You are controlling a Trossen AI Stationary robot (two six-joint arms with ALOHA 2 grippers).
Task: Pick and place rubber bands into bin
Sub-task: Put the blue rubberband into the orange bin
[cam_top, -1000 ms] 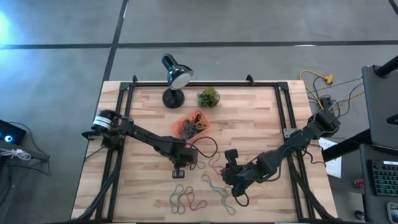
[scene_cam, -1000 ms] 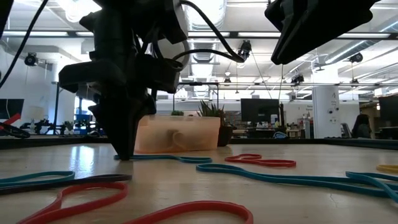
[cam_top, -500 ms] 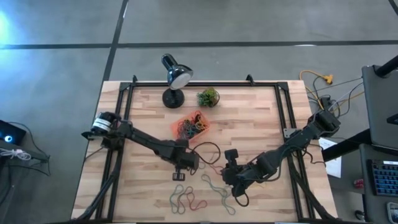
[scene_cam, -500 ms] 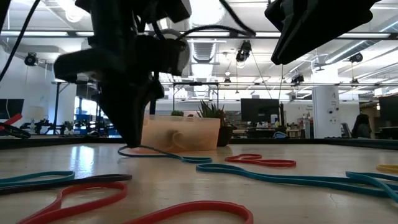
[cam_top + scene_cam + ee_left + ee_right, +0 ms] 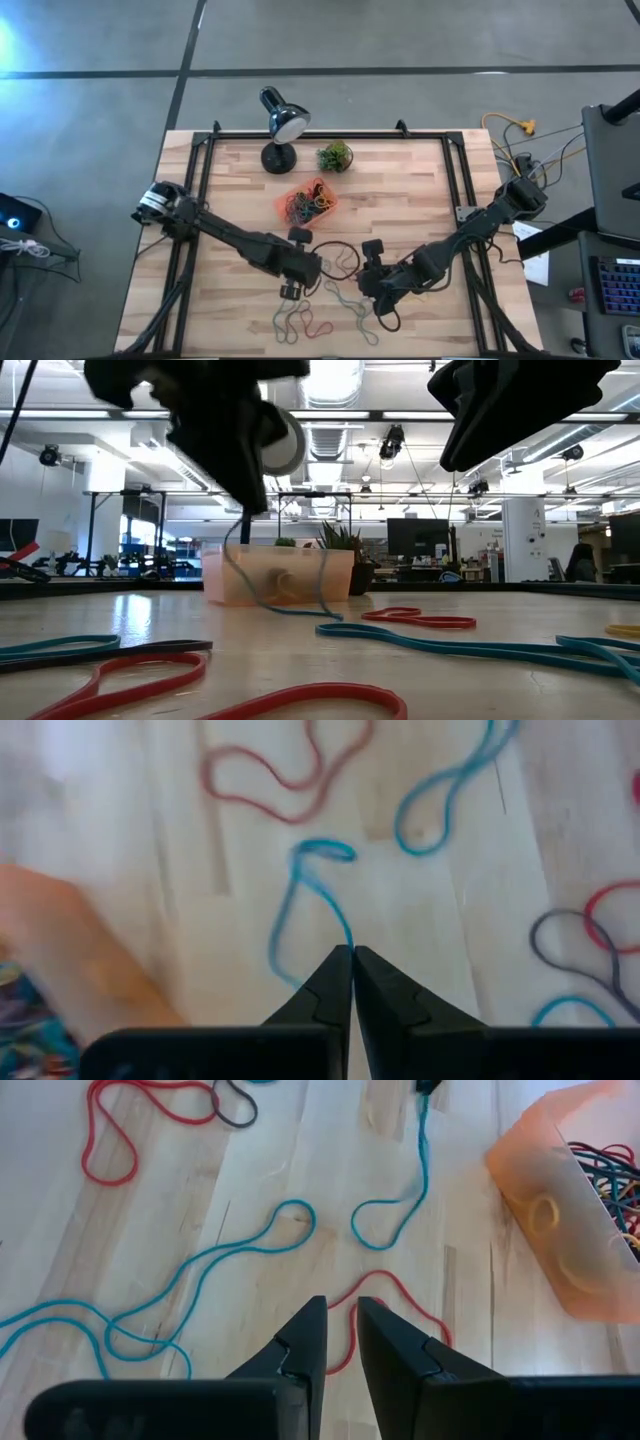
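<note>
The teal rubber band [image 5: 300, 890] hangs from my shut left gripper [image 5: 351, 952], which is raised above the table just near of the bin [image 5: 308, 200]. That bin is a shallow orange-red tray with several coloured bands inside. In the low view the left gripper [image 5: 250, 510] is up in front of the bin [image 5: 280, 575]. My right gripper [image 5: 341, 1305] hovers narrowly open, touching nothing, over a red band [image 5: 385, 1295] to the right of the left gripper. More bands [image 5: 300, 320] lie flat near the table's near edge. My left gripper pinches the teal band's upper end [image 5: 345, 935] between its two fingertips, coming from above and pointing down. The band hangs slack below the fingers [image 5: 242, 550]. Its lower loop [image 5: 315, 615] lies on the table.
A black desk lamp [image 5: 280, 125] and a small potted plant [image 5: 335, 156] stand at the far edge behind the bin. A black cable [image 5: 335, 240] loops above the table between the arms. Teal bands [image 5: 200, 1250] and red and grey bands [image 5: 130, 1130] lie around the right gripper.
My left gripper has risen from the table top, staying shut on the teal band. The band's held end has come up with it, while its lower loop has stayed on the table. My right gripper has kept still.
</note>
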